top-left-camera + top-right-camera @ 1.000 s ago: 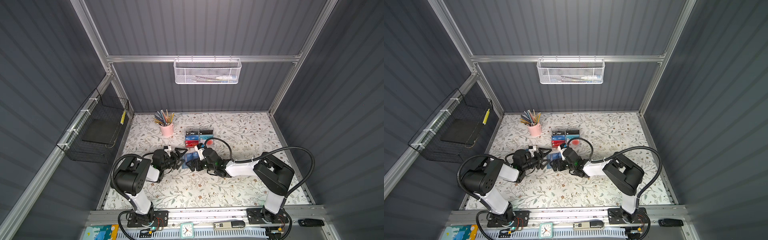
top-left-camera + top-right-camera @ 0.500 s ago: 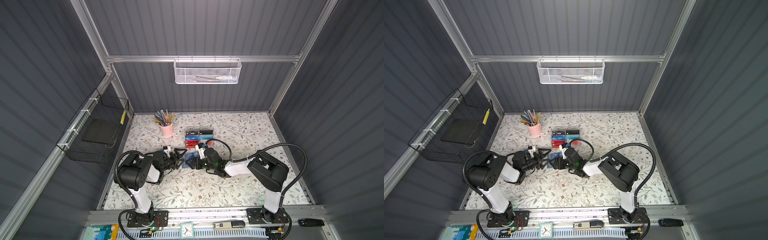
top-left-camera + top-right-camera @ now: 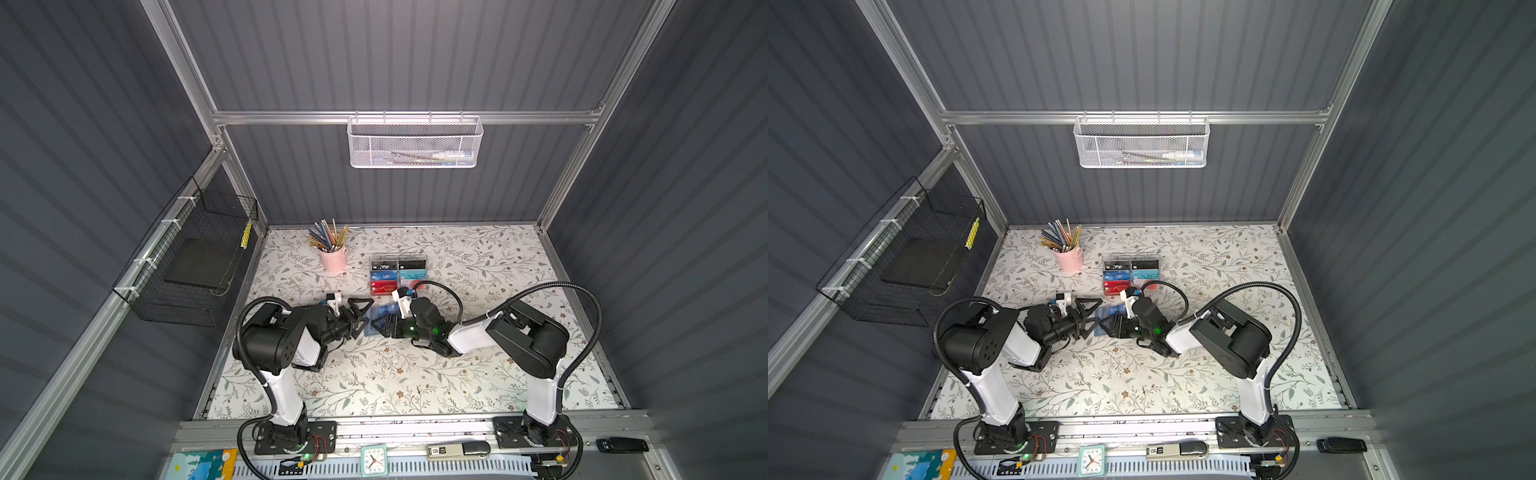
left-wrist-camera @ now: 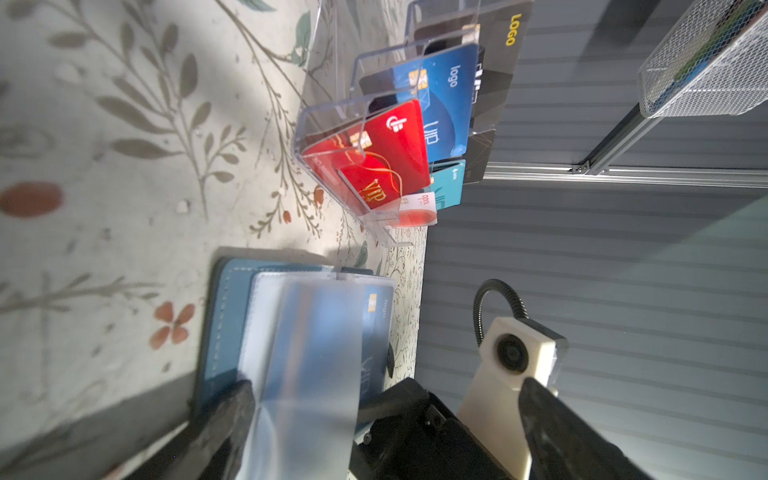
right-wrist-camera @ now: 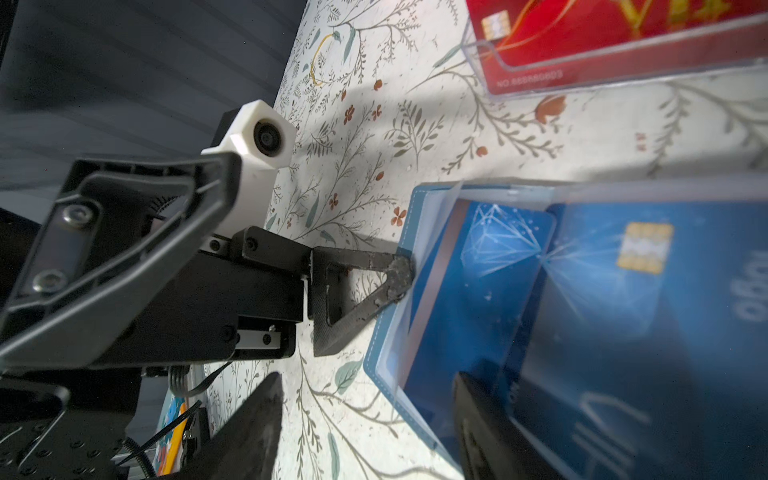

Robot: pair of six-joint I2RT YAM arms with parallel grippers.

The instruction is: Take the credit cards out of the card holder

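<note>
Between the two grippers on the floral mat (image 3: 415, 374), just in front of the acrylic rack (image 4: 328, 124): card holder (image 3: 384, 314), blue-grey with pale stitching along the edge, lying open and flat, clear sleeves (image 4: 307, 365) uppermost, one sleeve standing up off the stack; long axis across the table, from one gripper toward the other, parallel to the rack's front. Contents: blue card (image 4: 376, 328), gold chip and pale "logo" lettering, face up in a sleeve, its long side running across the holder's; beneath it, in the right wrist view, second blue card (image 5: 498, 249) with a pale diamond figure and a brown stripe. Outside the holder: white card (image 4: 417, 206), red-orange circle, standing in the rack's front tier beside the red VIP card (image 4: 374, 166). Claws: left gripper (image 3: 365, 316), jaws wide apart, clasping nothing, one fingertip (image 5: 399, 274) set on the holder's stitched edge; right gripper (image 3: 380, 326), jaws parted, nothing clamped, one finger over the mat and the other over the sleeved cards, though the near field is blurred and contact with the sleeve cannot be made out
</note>
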